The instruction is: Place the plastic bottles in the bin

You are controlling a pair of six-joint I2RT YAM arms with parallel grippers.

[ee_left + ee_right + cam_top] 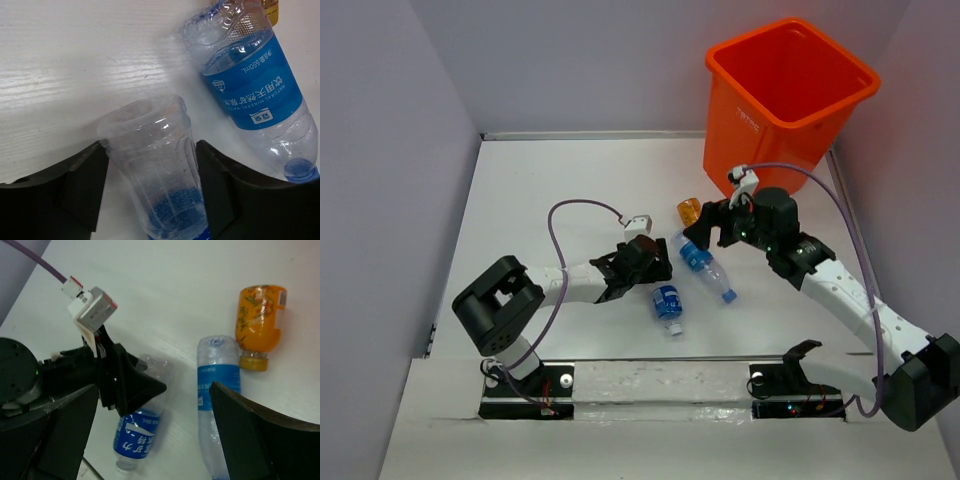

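The left fingers (80,190) are set close either side of the short bottle (150,165), which lies on the worktop (550,180) well short of the bin (760,130). Whether it is pinched cannot be told. A gentle squeeze is advised before lifting. The right fingers (250,435) are spread and empty above the long bottle (216,385), nearer the bin, and should be kept clear.

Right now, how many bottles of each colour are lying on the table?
Clear bottles with blue labels: 2
Orange bottle: 1
Total: 3 bottles
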